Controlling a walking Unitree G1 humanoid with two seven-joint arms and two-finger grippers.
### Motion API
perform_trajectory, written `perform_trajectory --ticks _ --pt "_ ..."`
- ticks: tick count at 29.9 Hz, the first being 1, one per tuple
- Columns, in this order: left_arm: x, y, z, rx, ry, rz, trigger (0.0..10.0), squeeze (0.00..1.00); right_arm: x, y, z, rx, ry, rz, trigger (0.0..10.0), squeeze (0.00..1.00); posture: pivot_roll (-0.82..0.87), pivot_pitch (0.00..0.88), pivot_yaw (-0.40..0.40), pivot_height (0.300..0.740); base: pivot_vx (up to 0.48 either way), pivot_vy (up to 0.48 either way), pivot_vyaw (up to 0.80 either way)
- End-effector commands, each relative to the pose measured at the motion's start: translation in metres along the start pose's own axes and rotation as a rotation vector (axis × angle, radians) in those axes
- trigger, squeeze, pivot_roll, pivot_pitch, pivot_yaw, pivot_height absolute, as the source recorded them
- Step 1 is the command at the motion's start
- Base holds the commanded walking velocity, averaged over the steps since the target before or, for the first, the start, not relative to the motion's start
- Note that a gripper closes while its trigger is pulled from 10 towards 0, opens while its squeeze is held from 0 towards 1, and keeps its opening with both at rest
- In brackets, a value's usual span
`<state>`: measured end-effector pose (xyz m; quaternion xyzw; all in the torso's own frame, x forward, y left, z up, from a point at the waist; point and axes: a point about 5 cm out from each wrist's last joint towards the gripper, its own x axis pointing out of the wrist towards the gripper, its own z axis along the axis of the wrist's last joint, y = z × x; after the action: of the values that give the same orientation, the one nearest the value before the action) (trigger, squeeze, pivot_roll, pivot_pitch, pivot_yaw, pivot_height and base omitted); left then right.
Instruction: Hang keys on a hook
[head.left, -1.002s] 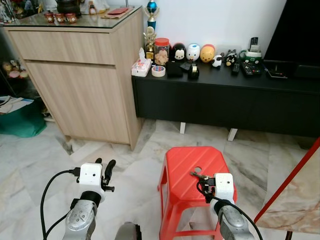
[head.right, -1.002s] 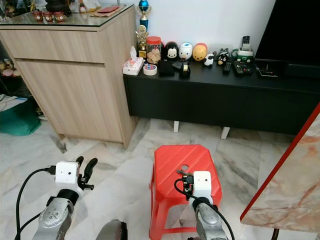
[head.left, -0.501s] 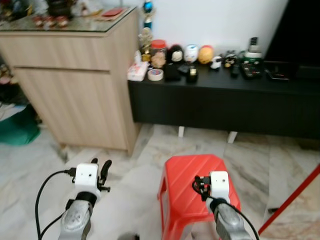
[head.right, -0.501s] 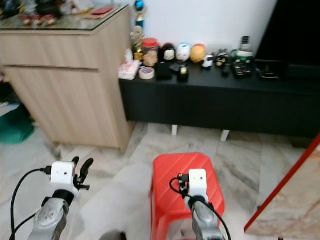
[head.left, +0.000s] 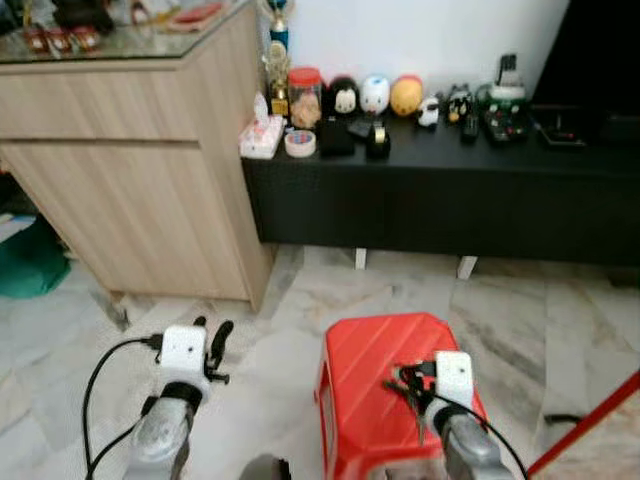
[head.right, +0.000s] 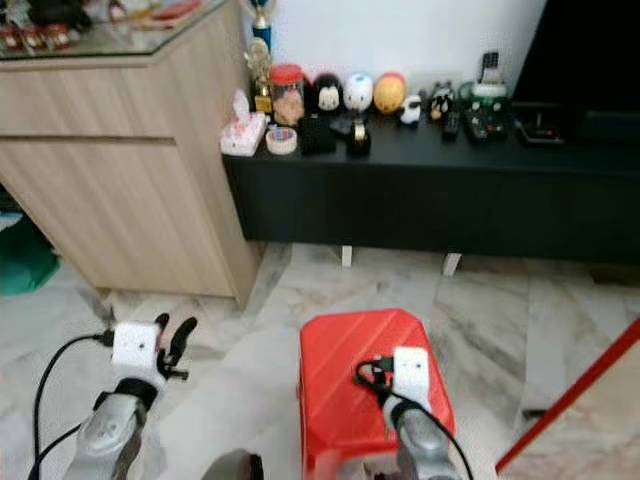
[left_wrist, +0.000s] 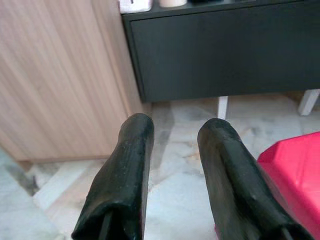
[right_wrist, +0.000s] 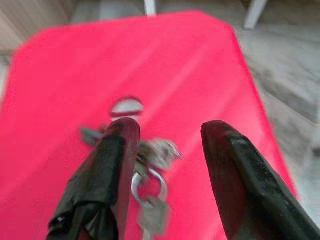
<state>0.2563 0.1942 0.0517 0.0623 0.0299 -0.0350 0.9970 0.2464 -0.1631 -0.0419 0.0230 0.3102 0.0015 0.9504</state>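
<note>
- Left eye view: I have one red stool (head.left: 375, 380) at the lower centre of the frame, standing on the marble floor (head.left: 300, 300). One bunch of keys (head.left: 405, 380) lies on the stool's top, just ahead of my right gripper (head.left: 415, 378) at the lower right. My left gripper (head.left: 212, 345) sits at the lower left over bare floor, well apart from the stool.
- Still in that view, one wooden cabinet (head.left: 130, 150) fills the upper left, and one long black desk (head.left: 440, 190) runs across the upper right. On the desk I count three round toy heads (head.left: 375, 95) in a row, one jar with a red lid (head.left: 303, 92), one tissue box (head.left: 258, 138) and one roll of tape (head.left: 299, 143); the small items further right are too blurred to count.
- Right eye view: the same scene, with one red bar (head.right: 570, 395) slanting up from the lower right corner.
- Left wrist view: my two left fingers (left_wrist: 122, 175) stand a modest gap apart with nothing between them, pointing at the desk's dark front.
- Right wrist view: my two right fingers (right_wrist: 240, 170) are spread wide over the stool's top. The keys, blurred, lie low in the frame against the inner side of one finger, just below the stool's one small hole (right_wrist: 127, 106); they are not clamped.
</note>
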Motion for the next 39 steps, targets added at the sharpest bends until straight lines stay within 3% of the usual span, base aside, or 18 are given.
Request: perform_trajectory --ticks 1,3,4,5,8,9,10,11,18,23,31,39 --pt "-0.001 0.003 -0.002 0.013 0.017 0.006 10.0 0.00 -0.001 0.006 -0.010 -0.011 0.065 0.032 10.0 0.00 0.05 0.000 0.005 0.641 0.000 0.000 0.00" --pt "-0.001 0.003 -0.002 0.013 0.017 0.006 10.0 0.00 -0.001 0.007 -0.011 -0.005 0.075 0.037 10.0 0.00 0.05 0.000 0.005 0.641 0.000 0.000 0.00" --pt "-0.001 0.004 -0.003 0.014 0.018 0.006 10.0 0.00 -0.002 0.008 -0.012 0.018 0.078 0.044 10.0 0.27 0.05 0.000 0.005 0.641 0.000 0.000 0.00" --pt "-0.001 0.004 -0.003 0.015 0.019 0.006 10.0 0.00 -0.002 0.010 -0.013 0.037 0.086 0.053 10.0 0.91 0.05 0.000 0.005 0.641 0.000 0.000 0.00" --pt "-0.002 0.004 -0.003 0.016 0.021 0.006 10.0 0.00 -0.002 0.011 -0.014 0.053 0.093 0.063 10.0 0.92 0.05 0.000 0.005 0.641 0.000 0.000 0.00" --pt "-0.002 0.004 -0.003 0.016 0.021 0.006 10.0 0.00 -0.002 0.011 -0.014 0.053 0.093 0.063 10.0 0.92 0.05 0.000 0.005 0.641 0.000 0.000 0.00" --pt "-0.002 0.004 -0.004 0.017 0.023 0.006 10.0 0.00 -0.003 0.012 -0.017 0.059 0.124 0.075 10.0 0.64 0.05 0.000 0.006 0.641 0.000 0.000 0.00" --pt "-0.002 0.004 -0.004 0.017 0.026 0.006 10.0 0.00 -0.003 0.014 -0.021 0.059 0.161 0.081 10.0 0.00 0.05 0.000 0.007 0.641 0.000 0.000 0.00" --pt "-0.003 0.004 -0.005 0.025 0.026 0.003 10.0 0.00 -0.003 0.016 -0.026 0.127 0.212 0.058 10.0 0.00 0.06 0.000 0.008 0.641 0.000 0.000 0.00" --pt "-0.004 0.005 -0.004 0.031 0.021 0.005 10.0 0.00 -0.001 0.013 -0.021 0.165 0.184 0.032 10.0 0.00 0.06 0.000 0.011 0.641 0.000 0.000 0.00" --pt "-0.002 0.006 -0.001 0.038 0.013 0.002 10.0 0.00 0.001 0.010 -0.016 0.163 0.182 0.018 10.0 0.00 0.06 0.000 0.014 0.641 0.000 0.000 0.00" --pt "-0.011 0.005 -0.001 0.048 0.010 -0.012 10.0 0.00 0.003 0.006 -0.014 0.158 0.191 -0.014 10.0 0.00 0.08 0.017 0.018 0.641 0.000 0.000 0.00"
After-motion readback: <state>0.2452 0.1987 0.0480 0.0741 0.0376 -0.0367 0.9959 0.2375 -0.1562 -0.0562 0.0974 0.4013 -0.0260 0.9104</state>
